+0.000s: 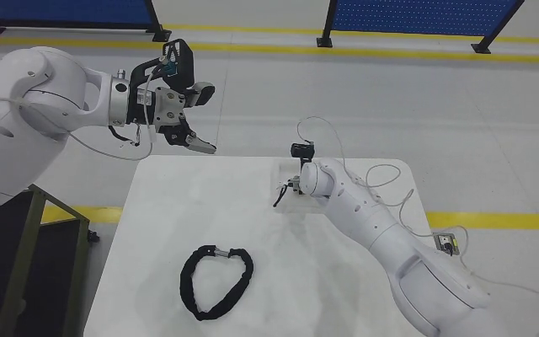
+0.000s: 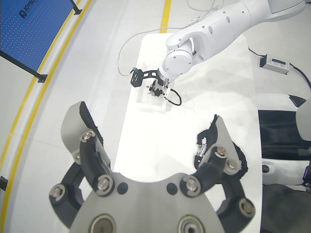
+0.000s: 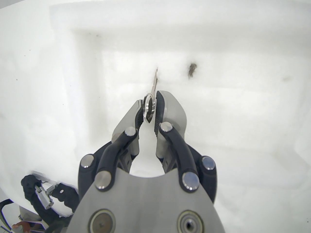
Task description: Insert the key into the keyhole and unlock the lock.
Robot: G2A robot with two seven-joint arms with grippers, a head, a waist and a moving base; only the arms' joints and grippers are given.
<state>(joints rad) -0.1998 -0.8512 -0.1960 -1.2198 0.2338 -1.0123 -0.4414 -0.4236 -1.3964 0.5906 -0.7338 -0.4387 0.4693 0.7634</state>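
A black fabric-covered cable lock (image 1: 216, 280) lies in a loop on the white table (image 1: 152, 211), with its metal lock end (image 1: 217, 250) at the loop's far side. The key (image 3: 154, 83) stands with its blade stuck in a white foam tray (image 3: 73, 20). My right gripper (image 3: 148, 109) is part open around the key's head and ring (image 3: 148, 104). From above, that gripper (image 1: 292, 184) sits over the tray (image 1: 296, 207) at the table's far side. My left gripper (image 2: 150, 120) is open and empty, held above the table's far left corner (image 1: 200, 145). The lock's metal end (image 3: 46, 198) also shows in the right wrist view.
Blue barrier panels (image 1: 421, 15) stand on the floor beyond the table. Yellow floor lines (image 1: 480, 219) run past the table. A dark rack (image 1: 34, 253) stands to the table's left. Loose white cables (image 1: 370, 181) trail along the right arm.
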